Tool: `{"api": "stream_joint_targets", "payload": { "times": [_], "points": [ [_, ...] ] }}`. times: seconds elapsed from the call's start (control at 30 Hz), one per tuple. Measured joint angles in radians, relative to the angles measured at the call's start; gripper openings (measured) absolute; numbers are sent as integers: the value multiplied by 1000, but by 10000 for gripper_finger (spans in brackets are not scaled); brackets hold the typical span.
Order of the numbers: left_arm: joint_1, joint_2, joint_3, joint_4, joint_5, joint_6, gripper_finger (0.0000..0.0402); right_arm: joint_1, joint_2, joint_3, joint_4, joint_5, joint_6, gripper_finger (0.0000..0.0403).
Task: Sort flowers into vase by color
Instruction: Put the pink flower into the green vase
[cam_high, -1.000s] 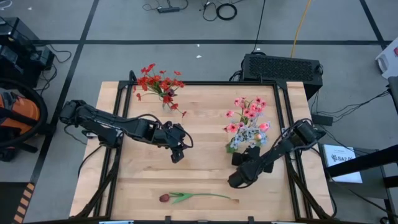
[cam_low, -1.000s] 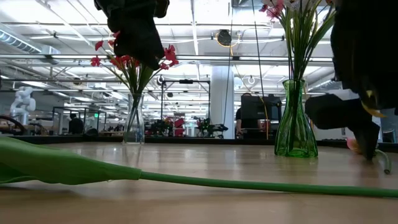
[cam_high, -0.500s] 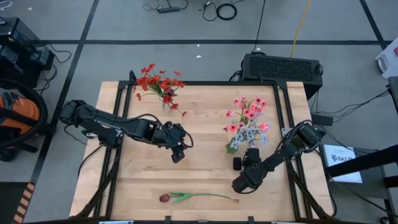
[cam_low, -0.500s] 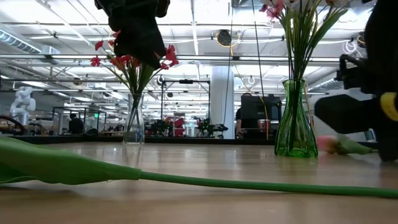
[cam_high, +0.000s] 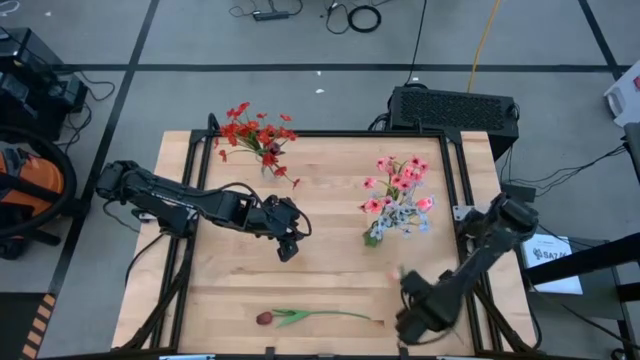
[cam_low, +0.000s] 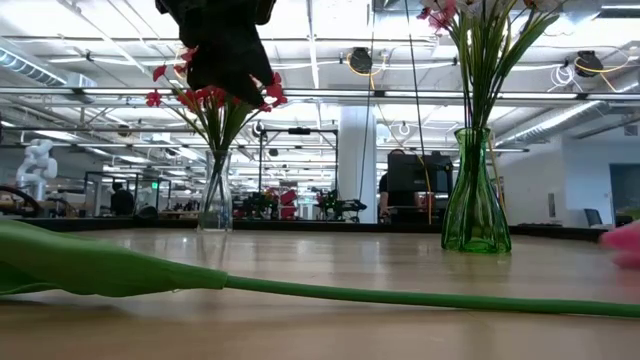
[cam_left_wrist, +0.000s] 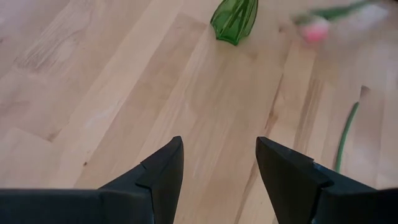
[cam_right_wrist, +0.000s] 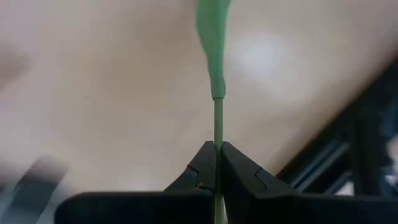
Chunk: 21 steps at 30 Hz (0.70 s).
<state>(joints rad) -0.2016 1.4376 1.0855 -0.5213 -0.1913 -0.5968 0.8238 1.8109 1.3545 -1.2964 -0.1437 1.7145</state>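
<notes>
Wooden boards make up the counter (cam_high: 330, 275), which sits on a grey floor with black cables lying about. Far behind it, in the low view, is a big bright room with white pipes on the ceiling.

Two vases stand at the back of the counter. The clear vase (cam_low: 215, 200) holds the bright red flowers (cam_high: 252, 132). The green vase (cam_low: 472, 195) holds the pink flowers (cam_high: 400, 180) and a pale grey-blue bunch (cam_high: 400, 218) tucked in with them.

Near the front edge of the counter lies a dark red tulip (cam_high: 264, 318) on its side. Its long green stem (cam_high: 335, 315) runs toward the right side of the counter. Nothing is touching it.

The left gripper (cam_high: 287, 245) hangs over the middle of the counter, a little left of center. Its two dark fingers (cam_left_wrist: 165, 168) are about half open, with only bare wood between them.

The right gripper (cam_high: 418, 312) is near the front right part of the counter, just past the end of the tulip's stem. Its fingers (cam_right_wrist: 239, 168) are pressed together on a thin green flower stem (cam_right_wrist: 217, 121), pinching it tight. A pink bloom (cam_left_wrist: 313, 29) shows at the far edge of the left wrist view, blurry, to the right of the green vase. A bit of pink (cam_low: 625, 240) also peeks in at the right edge of the low view.
</notes>
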Motion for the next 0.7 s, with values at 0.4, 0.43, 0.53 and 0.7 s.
{"api": "stream_joint_targets", "payload": {
  "times": [0.4,0.43,0.53,0.7],
  "points": [
    [0,0,0,24,-8,0,205,184,-201,101,127,1129,-262,2],
    [0,0,0,24,-7,0,205,195,-202,101,89,1227,-262,2],
    [0,0,0,24,-6,0,206,192,-201,101,7,1315,-262,2],
    [-2,0,0,24,-1,1,206,124,-177,84,56,1426,-290,2]
  ]
}}
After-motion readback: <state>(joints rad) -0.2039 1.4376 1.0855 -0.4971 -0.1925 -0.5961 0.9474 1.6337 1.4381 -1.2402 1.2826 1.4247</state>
